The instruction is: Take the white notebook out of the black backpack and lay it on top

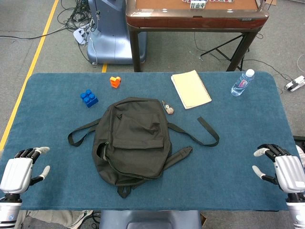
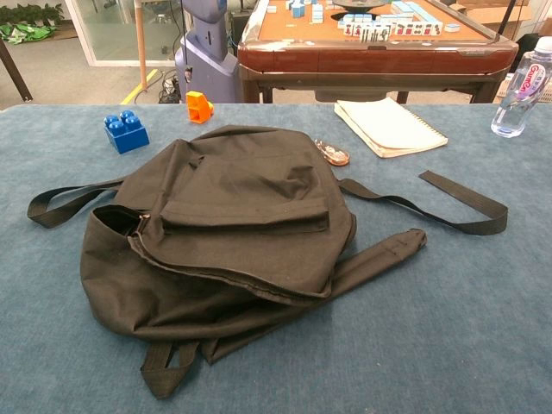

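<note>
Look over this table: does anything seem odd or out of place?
Yes. A cream spiral notebook already lies on the table beside the backpack, not inside it. The backpack lies flat with its zip partly open and its straps sprawled.

Black backpack (image 1: 136,140) interior hidden behind its dark side opening, small brownish object (image 1: 168,108) by the top edge too small to identify, left hand (image 1: 19,172) and right hand (image 1: 285,171) cut off at the head view's lower corners, water bottle (image 2: 523,86) clipped by the chest view's right edge.
</note>
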`<state>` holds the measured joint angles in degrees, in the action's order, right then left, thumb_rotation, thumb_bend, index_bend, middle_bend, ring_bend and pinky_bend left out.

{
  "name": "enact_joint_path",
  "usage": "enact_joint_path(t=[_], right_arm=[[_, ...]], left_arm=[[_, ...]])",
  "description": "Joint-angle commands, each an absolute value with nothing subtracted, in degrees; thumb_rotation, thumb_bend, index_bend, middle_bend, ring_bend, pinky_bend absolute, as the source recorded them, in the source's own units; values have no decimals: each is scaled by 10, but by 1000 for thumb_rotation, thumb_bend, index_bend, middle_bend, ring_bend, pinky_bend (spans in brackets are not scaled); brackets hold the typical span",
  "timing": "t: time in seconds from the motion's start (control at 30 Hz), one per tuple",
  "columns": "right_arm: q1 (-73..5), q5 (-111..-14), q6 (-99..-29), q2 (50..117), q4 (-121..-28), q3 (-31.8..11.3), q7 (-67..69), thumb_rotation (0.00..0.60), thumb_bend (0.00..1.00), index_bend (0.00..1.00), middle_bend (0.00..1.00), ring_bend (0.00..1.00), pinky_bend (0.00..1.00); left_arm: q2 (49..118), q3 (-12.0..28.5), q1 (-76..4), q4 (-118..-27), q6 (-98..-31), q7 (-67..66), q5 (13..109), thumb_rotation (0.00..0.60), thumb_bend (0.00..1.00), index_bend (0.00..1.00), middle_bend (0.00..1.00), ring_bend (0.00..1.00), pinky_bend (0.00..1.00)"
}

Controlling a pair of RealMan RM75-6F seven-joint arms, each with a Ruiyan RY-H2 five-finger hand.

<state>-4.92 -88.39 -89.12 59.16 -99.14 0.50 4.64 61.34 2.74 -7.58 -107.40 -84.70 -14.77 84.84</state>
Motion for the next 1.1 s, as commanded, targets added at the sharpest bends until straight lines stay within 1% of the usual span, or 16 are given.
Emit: enact_joint_path(t=[0.03,0.23,0.43,0.63,0.83,0.97,1.03,1.1], right_arm=[[-47,-886,-891,591,-993,4,44,600,188,439,343,277,391],[-42,-889,-890,592,-998,2,42,600,188,439,343,277,391],[-59,-909,-863,596,-1006,1,35,600,189,439,343,277,391],[-109,-943,-800,615,-1022,-6,20,600,188,439,343,277,391],[-181,-954,-702,659,-1025,-18,4,600,186,439,343,277,391],[-227,-950,-641,702,-1016,-29,-10,600,154,439,343,277,391],[-236,-946,-631,712,-1013,-32,-14,600,130,439,343,277,391],[-270,-935,-589,756,-1001,-45,-17,600,96,439,343,277,391]], left_arm=[[614,28,-76,-1074,-847,-149,849,600,330,369,375,312,290],[615,29,-77,-1074,-845,-147,848,600,330,369,375,312,290],[616,31,-78,-1072,-844,-146,844,600,330,369,375,312,290],[619,31,-76,-1075,-846,-150,844,600,330,369,375,312,290],[618,33,-77,-1080,-846,-158,842,600,330,369,375,312,290],[619,34,-78,-1083,-845,-162,840,600,330,369,375,312,290],[620,34,-78,-1083,-845,-164,840,600,330,369,375,312,290],[621,33,-78,-1086,-843,-168,840,600,330,369,375,312,290]])
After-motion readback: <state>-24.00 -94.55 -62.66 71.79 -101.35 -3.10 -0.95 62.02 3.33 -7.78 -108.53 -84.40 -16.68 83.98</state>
